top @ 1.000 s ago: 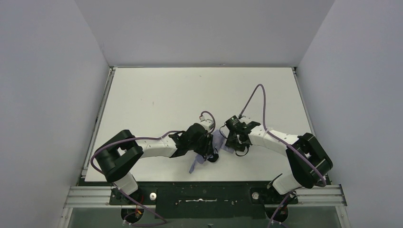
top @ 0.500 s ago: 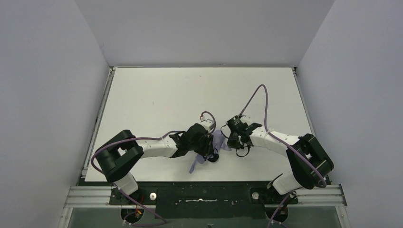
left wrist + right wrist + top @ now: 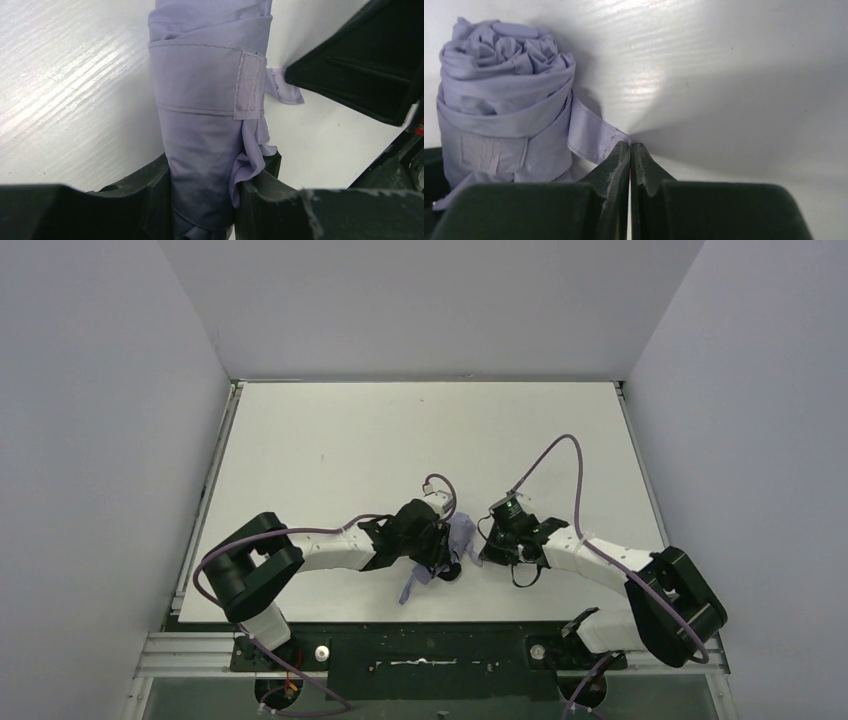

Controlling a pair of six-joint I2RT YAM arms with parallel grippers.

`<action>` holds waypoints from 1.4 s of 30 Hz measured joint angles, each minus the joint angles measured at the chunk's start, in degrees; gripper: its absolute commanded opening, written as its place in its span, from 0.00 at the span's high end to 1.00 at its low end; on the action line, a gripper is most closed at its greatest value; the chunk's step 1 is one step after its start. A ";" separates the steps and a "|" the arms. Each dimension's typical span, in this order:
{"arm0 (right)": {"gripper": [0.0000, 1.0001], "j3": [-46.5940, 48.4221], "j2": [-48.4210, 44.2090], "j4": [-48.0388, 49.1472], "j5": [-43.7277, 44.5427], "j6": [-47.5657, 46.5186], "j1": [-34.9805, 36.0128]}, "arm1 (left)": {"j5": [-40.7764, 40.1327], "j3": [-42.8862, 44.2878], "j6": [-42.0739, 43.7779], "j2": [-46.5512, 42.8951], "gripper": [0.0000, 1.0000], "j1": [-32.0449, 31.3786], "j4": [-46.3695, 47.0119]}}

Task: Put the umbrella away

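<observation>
Your left arm reaches low across the table [image 3: 330, 440] toward its front centre. The left gripper [image 3: 204, 192] is clamped round the rolled umbrella [image 3: 205, 115], which lies there between both wrists. Your right arm bends in opposite, and the right gripper [image 3: 630, 150] has its fingers pressed together, the strap tail [image 3: 591, 132] meeting their tips; whether it is pinched is unclear. From above, the left wrist covers the umbrella's middle.
</observation>
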 measured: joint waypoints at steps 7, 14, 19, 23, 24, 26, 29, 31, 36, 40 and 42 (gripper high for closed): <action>1.00 -2.56 -9.60 -1.27 -3.54 0.50 -0.59 | -0.59 0.85 0.00 0.26 0.97 -0.17 -1.38; 1.00 -6.36 -18.75 -1.31 -4.76 2.38 -1.01 | -1.05 2.08 0.00 0.81 0.97 -0.37 -2.99; 1.00 -7.06 -25.24 -2.89 -4.26 3.87 -1.03 | -1.20 2.60 -0.02 1.18 0.98 -0.48 -3.56; 1.00 -7.04 -27.76 -2.89 -4.24 4.44 -1.03 | -1.55 2.97 -0.02 1.33 0.98 -0.48 -4.09; 1.00 -7.04 -27.74 -2.80 -4.37 4.61 -1.03 | -1.77 3.08 -0.04 1.40 0.98 -0.48 -4.22; 1.00 -7.04 -27.69 -2.54 -4.83 5.03 -1.03 | -2.21 3.34 -0.02 1.51 0.98 -0.48 -4.50; 0.96 -6.60 -27.61 -4.02 -3.74 5.49 -1.03 | -2.93 3.52 -0.04 1.51 0.99 -0.48 -4.81; 0.77 -5.38 -26.71 -7.39 -1.62 5.77 -1.03 | -3.17 3.56 -0.04 1.51 0.99 -0.48 -4.92; 0.63 -3.30 -21.18 -12.92 2.14 6.78 -1.03 | -3.23 3.63 -0.02 1.55 0.99 -0.50 -5.05; 0.55 -2.73 -17.14 -15.56 3.21 6.99 -1.03 | -3.98 4.15 0.00 1.73 0.99 -0.90 -5.79; 0.53 -1.62 -15.72 -16.28 3.45 7.04 -1.01 | -4.57 4.33 0.00 1.77 0.99 -1.20 -6.10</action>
